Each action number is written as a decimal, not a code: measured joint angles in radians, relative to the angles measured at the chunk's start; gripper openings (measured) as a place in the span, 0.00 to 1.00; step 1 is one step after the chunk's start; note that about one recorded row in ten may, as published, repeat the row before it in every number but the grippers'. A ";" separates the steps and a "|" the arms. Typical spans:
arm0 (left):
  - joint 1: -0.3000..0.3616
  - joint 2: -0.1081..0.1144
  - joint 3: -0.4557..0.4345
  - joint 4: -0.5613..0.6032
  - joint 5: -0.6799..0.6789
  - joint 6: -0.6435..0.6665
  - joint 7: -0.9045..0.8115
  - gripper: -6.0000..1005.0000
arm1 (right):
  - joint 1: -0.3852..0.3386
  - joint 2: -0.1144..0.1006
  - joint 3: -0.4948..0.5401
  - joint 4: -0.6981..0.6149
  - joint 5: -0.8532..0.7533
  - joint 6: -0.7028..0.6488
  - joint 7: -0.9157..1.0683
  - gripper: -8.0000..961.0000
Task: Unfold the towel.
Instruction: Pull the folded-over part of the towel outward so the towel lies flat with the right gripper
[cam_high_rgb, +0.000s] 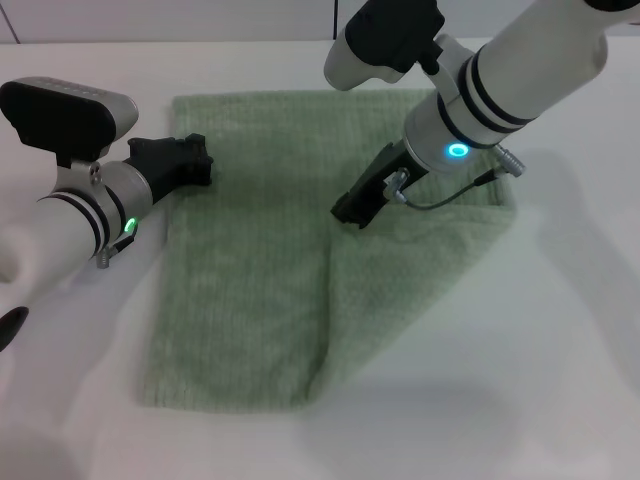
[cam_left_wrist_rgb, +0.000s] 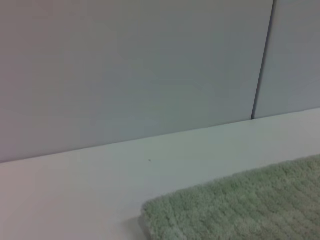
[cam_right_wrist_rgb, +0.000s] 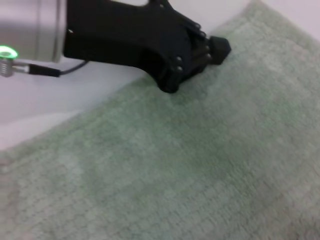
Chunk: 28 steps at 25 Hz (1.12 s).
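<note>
The pale green towel (cam_high_rgb: 250, 270) lies on the white table, its right part folded over as a slanted flap (cam_high_rgb: 410, 270). My right gripper (cam_high_rgb: 352, 213) reaches down to the flap's upper inner corner near the towel's middle and is shut on it. My left gripper (cam_high_rgb: 205, 160) lies low at the towel's upper left edge with its fingers together; it shows in the right wrist view (cam_right_wrist_rgb: 220, 47) with its tip resting at the towel's edge (cam_right_wrist_rgb: 200, 165). The left wrist view shows a towel corner (cam_left_wrist_rgb: 240, 210), the table and the wall behind it.
The white table (cam_high_rgb: 560, 350) runs wide around the towel on all sides. A pale wall (cam_left_wrist_rgb: 125, 75) stands behind the table's far edge.
</note>
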 joint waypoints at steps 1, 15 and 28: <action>0.000 0.000 0.000 0.000 0.000 0.000 0.000 0.00 | -0.013 -0.001 0.000 -0.029 0.000 0.014 0.000 0.04; 0.009 0.000 0.002 -0.005 0.000 0.000 0.000 0.00 | -0.164 -0.004 0.011 -0.428 -0.062 0.271 -0.001 0.04; 0.011 0.001 0.002 -0.007 0.000 0.000 0.000 0.00 | -0.241 -0.002 0.040 -0.665 -0.121 0.553 -0.003 0.04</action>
